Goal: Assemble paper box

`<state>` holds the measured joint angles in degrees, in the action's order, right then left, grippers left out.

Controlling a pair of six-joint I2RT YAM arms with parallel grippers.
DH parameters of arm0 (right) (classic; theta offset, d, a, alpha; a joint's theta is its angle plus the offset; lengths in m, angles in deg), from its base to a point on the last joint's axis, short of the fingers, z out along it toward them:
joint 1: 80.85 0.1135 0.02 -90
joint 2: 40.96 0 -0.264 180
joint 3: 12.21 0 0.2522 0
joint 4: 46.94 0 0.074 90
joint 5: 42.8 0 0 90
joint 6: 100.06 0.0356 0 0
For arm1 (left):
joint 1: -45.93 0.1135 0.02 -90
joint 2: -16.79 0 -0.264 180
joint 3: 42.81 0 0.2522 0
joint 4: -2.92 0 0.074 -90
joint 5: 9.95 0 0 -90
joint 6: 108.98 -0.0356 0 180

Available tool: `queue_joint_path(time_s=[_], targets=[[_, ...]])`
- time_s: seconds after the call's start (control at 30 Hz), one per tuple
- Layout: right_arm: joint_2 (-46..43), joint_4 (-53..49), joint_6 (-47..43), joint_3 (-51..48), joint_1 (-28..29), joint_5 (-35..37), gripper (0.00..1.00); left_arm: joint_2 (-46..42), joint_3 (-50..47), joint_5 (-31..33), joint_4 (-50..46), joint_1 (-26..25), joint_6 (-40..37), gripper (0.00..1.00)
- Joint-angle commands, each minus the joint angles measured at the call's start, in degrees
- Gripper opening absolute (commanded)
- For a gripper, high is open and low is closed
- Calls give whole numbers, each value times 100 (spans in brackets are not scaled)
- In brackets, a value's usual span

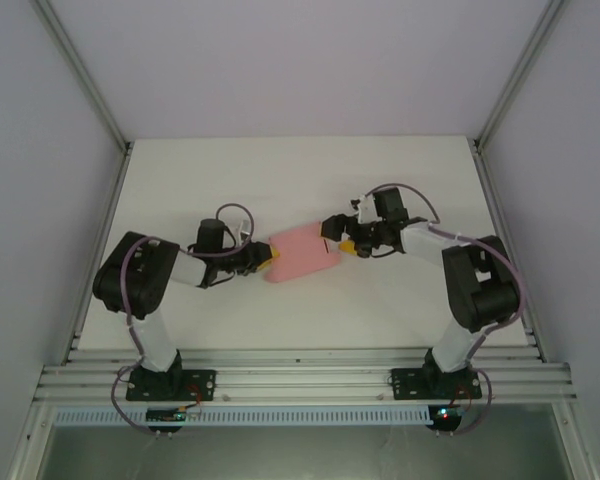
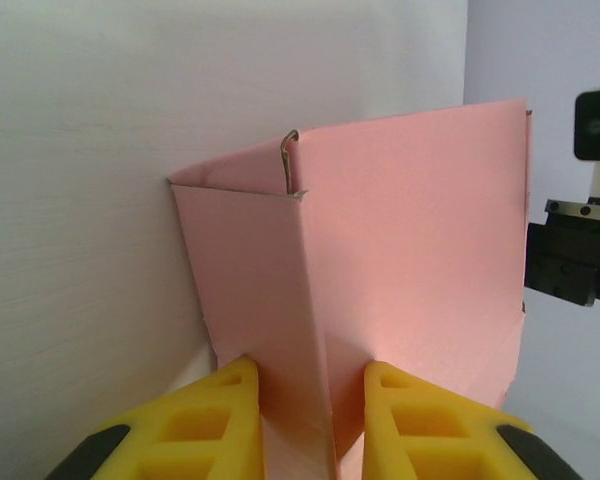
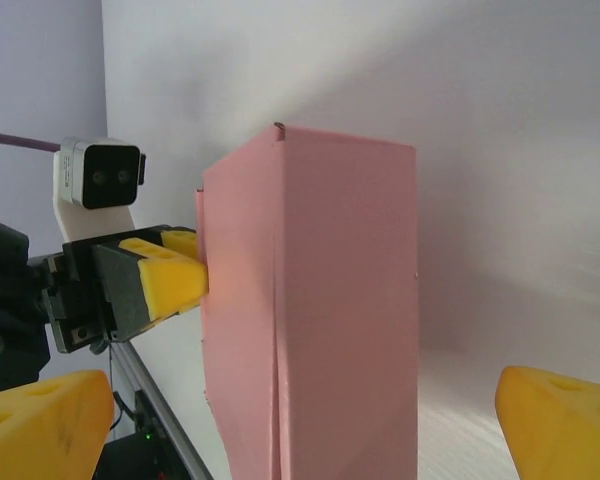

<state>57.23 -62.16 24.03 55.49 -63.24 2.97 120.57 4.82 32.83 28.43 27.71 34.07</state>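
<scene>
The paper box (image 1: 302, 255) is light pink card, folded into a shallow box and lying mid-table between the two arms. My left gripper (image 1: 270, 258) meets it from the left. In the left wrist view its yellow fingers (image 2: 215, 415) press on either side of a folded corner wall of the box (image 2: 410, 250), so my left gripper (image 2: 312, 400) is shut on it. My right gripper (image 1: 338, 243) is at the box's right end. It (image 3: 300, 430) stands open, with yellow fingertips (image 3: 40, 420) far apart on either side of the box (image 3: 340, 300) and not touching it.
The white table (image 1: 280, 180) is bounded by aluminium frame posts (image 1: 80, 70) at the back corners and pale walls on both sides. A ribbed metal rail (image 1: 300, 380) carrying both arm bases runs along the near edge.
</scene>
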Motion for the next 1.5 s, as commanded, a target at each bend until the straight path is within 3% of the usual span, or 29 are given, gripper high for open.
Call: queue_joint_path(time_s=[0.0,0.2,0.33,0.63,0.9,1.0,1.07,1.13,1.2,1.3,1.47], targets=[[303,46,8,184,70,-412,100,114,-48,-242,354,73,-61,23],[716,510,258,244,268,-690,95,168,-38,-302,453,82,-35,23],[1018,982,568,315,363,-917,84,173,-27,-314,426,83,-53,23],[1273,3280,2115,-244,245,-1140,71,64,75,-351,101,82,-335,24],[1073,3230,2047,-377,186,-1092,56,-98,196,-367,-169,82,-523,29],[957,3105,1955,-456,166,-1000,50,-216,226,-353,-266,83,-588,36],[888,3035,1948,-495,163,-962,47,-358,265,-299,-408,86,-679,48],[826,2963,1981,-514,140,-931,45,-565,368,-162,-800,86,-899,67],[772,2869,2083,-513,97,-884,40,-826,460,27,-1249,82,-1183,75],[635,2848,2111,-594,56,-776,39,-1312,583,467,-2008,73,-1650,100],[286,1952,1876,-524,-59,-383,36,-2171,827,1549,-3278,60,-2377,100]])
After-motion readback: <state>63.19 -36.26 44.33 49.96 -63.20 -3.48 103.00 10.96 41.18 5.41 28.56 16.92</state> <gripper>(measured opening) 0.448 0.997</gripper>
